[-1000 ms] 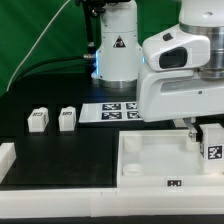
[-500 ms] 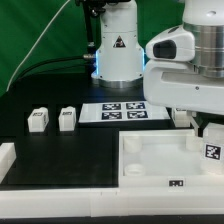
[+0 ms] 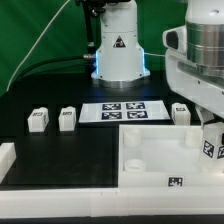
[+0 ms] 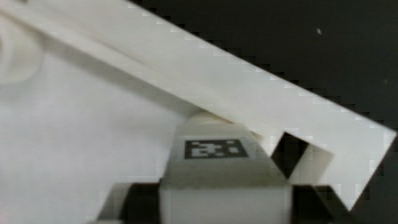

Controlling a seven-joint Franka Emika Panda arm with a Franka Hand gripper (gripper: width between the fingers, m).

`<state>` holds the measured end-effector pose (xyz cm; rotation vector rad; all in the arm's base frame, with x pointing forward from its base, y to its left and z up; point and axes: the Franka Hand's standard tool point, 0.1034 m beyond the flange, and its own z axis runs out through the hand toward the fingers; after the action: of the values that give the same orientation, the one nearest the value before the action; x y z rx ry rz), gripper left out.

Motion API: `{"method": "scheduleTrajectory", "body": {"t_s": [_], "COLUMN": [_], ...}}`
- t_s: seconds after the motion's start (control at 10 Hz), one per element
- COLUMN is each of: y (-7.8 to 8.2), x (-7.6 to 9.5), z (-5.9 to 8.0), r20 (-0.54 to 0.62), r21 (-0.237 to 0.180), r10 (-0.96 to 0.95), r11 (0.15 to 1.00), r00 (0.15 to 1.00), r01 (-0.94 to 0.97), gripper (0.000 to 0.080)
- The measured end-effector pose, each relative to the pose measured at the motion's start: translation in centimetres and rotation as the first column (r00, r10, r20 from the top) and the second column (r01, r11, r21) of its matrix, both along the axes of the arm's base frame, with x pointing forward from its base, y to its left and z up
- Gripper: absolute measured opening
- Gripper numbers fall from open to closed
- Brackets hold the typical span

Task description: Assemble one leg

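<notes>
fingers: we saw the fingers point(image 3: 211, 146) clamped around the leg point(image 3: 212, 141)
leg: we found it held above the panel point(image 3: 150, 160), at its corner on the exterior view's right
worktop: three spare legs point(image 3: 53, 119) lay there

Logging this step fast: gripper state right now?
Gripper: closed on the leg, holding it over the panel.

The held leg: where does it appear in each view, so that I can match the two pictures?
Exterior view: the held leg is at the right edge, its tag facing the camera, over the panel's corner, under the arm.
Wrist view: the same leg stands between the jaws, tag visible, with the panel behind it.
Shared landmark: the panel's raised rim.
</notes>
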<state>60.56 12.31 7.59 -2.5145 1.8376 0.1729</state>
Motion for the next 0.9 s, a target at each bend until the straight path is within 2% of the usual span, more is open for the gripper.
{"method": "scheduleTrajectory", "body": {"t_s": [0.2, 0.4, 0.5, 0.6, 0.7, 0.9], "y": [-0.02, -0.01, 0.00, 0.01, -0.02, -0.13], "x": [-0.04, -0.08, -0.08, -0.08, -0.08, -0.14], "z": [-0.06, -0.09, -0.09, -0.09, -0.09, -0.13], "r20": [-0.001, 0.000, 0.003, 0.005, 0.011, 0.031], "r21": [0.000, 0.001, 0.004, 0.005, 0.009, 0.022], "r10": [0.004, 0.015, 0.054, 0.076, 0.144, 0.388], "r11": [1.000, 1.000, 0.999, 0.997, 0.990, 0.921], "r00": [1.000, 1.000, 0.999, 0.997, 0.990, 0.921], "r01": [-0.004, -0.015, -0.054, -0.076, -0.144, -0.389], "gripper": [0.0292, 0.0536, 0.0536, 0.0628, 0.0643, 0.0649]}}
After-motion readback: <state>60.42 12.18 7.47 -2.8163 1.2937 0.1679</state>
